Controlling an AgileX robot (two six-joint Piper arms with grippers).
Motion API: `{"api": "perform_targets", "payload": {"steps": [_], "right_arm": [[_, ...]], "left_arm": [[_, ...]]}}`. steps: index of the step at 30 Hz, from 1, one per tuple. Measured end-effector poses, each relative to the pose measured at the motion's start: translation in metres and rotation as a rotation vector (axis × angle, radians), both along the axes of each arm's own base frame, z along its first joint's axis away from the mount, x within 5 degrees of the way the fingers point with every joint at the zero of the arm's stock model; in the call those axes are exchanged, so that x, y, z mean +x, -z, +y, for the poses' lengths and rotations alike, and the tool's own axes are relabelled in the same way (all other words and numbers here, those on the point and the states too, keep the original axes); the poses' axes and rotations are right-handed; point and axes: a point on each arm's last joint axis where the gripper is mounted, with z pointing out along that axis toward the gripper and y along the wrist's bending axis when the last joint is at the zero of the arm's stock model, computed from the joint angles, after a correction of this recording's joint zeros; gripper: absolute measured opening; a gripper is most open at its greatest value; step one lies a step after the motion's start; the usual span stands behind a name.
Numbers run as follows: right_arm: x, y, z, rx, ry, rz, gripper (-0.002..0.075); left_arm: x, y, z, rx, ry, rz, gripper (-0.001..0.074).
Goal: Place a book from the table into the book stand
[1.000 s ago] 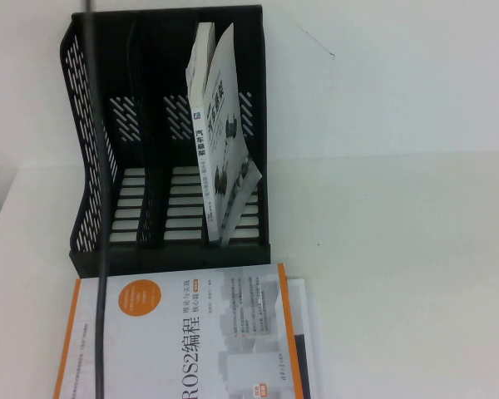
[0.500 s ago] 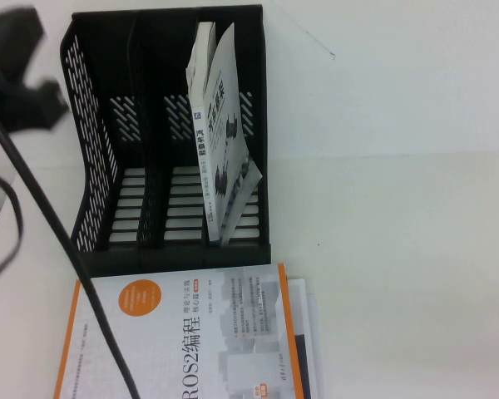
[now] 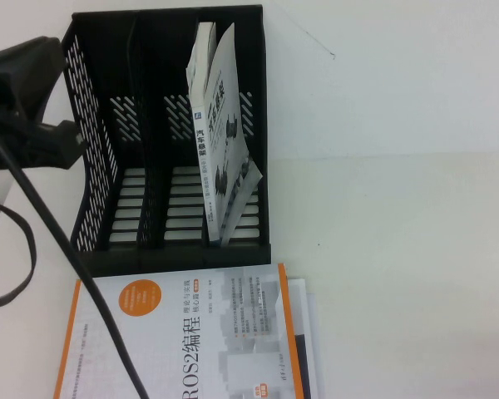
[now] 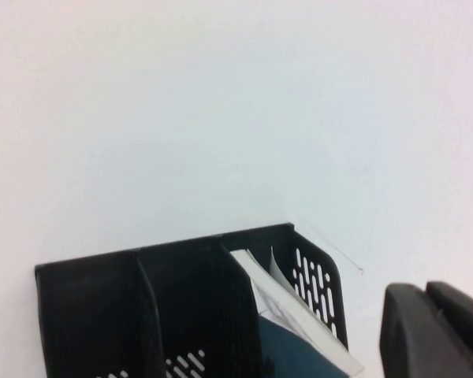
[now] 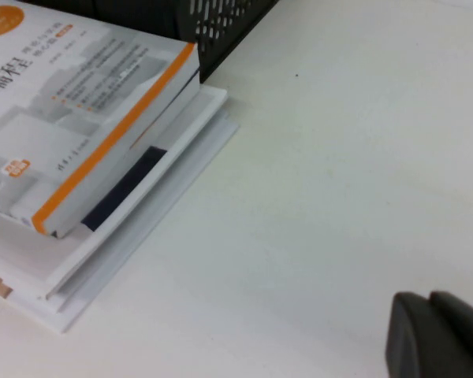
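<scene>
The white book (image 3: 220, 125) with grey drawings stands tilted in the rightmost slot of the black book stand (image 3: 108, 100), its cover fanned slightly open. The left wrist view also shows the book (image 4: 299, 315) inside the stand (image 4: 181, 299). My left arm (image 3: 25, 91) hangs at the far left, beside the stand's left wall. My left gripper (image 4: 426, 293) is shut and empty, apart from the stand. My right gripper (image 5: 427, 303) is shut and empty above the bare white table (image 5: 339, 157); it is out of the high view.
The orange-edged ROS2 book (image 3: 183, 341) lies on a stack of white books in front of the stand, and also shows in the right wrist view (image 5: 71, 118). A black cable (image 3: 75, 266) runs from the left arm across that stack. White table (image 3: 399, 249) spreads to the right.
My left arm has come into the high view from the left and moved right, up to the stand's left wall. Its cable has swung with it. The book and stand have not moved.
</scene>
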Motion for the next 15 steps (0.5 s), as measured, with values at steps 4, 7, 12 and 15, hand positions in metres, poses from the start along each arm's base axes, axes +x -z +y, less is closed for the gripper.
{"api": "perform_targets", "payload": {"steps": [4,7,12,15], "right_arm": [[0.0,0.001,0.0,-0.005,0.004,0.008,0.0004],[0.0,0.001,-0.001,-0.006,0.004,0.01,0.0004],[0.0,0.001,-0.001,-0.009,0.006,0.013,0.0004],[0.0,0.001,-0.001,-0.009,0.006,0.013,0.0004]], "left_arm": [[0.005,0.004,-0.002,0.006,0.0,0.017,-0.0001],[0.009,0.007,-0.003,0.014,0.0,0.035,-0.0001],[0.009,0.015,-0.005,0.029,0.001,0.072,-0.0001],[0.002,0.018,-0.002,0.023,-0.005,0.088,-0.0001]]}}
